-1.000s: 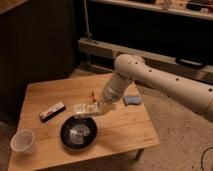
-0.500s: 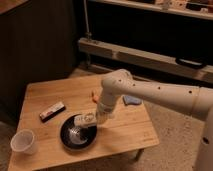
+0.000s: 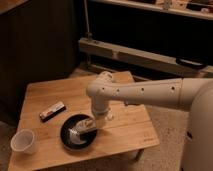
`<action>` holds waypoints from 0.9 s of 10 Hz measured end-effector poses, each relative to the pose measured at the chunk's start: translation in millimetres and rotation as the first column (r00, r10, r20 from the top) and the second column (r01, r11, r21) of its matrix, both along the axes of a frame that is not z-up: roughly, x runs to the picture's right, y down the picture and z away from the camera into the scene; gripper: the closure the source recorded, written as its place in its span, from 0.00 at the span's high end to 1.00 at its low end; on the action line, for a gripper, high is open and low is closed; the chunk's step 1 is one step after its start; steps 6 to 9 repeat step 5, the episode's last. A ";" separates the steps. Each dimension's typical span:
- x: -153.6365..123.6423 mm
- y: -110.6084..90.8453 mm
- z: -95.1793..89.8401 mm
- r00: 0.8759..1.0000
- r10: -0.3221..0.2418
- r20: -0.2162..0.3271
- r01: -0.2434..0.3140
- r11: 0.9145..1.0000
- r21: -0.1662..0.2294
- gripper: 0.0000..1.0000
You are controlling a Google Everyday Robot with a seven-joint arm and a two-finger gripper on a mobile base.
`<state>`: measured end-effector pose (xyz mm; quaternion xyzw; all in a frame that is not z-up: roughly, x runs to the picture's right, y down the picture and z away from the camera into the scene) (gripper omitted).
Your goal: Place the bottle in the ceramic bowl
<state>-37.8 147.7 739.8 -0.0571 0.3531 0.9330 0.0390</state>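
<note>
A low wooden counter (image 3: 125, 127) with a pale, grained top fills the lower left and middle of the frame, standing on a speckled floor before dark cabinets and a shelf rail. The robot's thick cream-white arm (image 3: 145, 92) reaches in from the right edge, bends at a rounded elbow near the centre, and drops straight down toward the dish.

The round, shallow black ceramic bowl (image 3: 67, 137) with a shiny silvery centre sits on the counter at lower centre-left. The hand (image 3: 99, 117) hangs right over the bowl's right half, above its rim. At its tip lies a small pale cream-white bottle (image 3: 82, 128), tilted and roughly lengthwise across the bowl's middle. Whether the bottle is pinched by the hand or already resting on the bowl cannot be told, and whether the hand is spread or pressed together cannot be told either.

To the left of the bowl, well apart, a flat dark rectangular bar with a pale top face (image 3: 52, 111) lies slantwise on the wood. Near the counter's lower left corner stands a whitish translucent cup (image 3: 23, 141), upright, its mouth open upward, just beside the counter's left edge and apart from the bowl.
</note>
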 end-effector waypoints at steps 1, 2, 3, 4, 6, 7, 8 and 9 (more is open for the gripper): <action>0.2 -0.9 -0.2 1.000 0.013 -0.006 -0.013 1.000 -0.011 0.67; 2.1 -1.8 -0.4 1.000 0.022 -0.012 -0.022 1.000 -0.016 0.67; 0.2 -1.4 -0.7 1.000 0.019 -0.010 -0.019 1.000 -0.018 0.67; 0.6 -0.9 -0.3 1.000 0.020 -0.010 -0.020 1.000 -0.019 0.67; 1.0 -1.0 -0.4 1.000 0.020 -0.011 -0.021 1.000 -0.019 0.67; 1.0 -1.0 -0.4 1.000 0.020 -0.011 -0.021 1.000 -0.019 0.67; 1.0 -1.0 -0.4 1.000 0.020 -0.011 -0.021 1.000 -0.019 0.67; 1.0 -1.0 -0.4 1.000 0.020 -0.011 -0.021 1.000 -0.019 0.67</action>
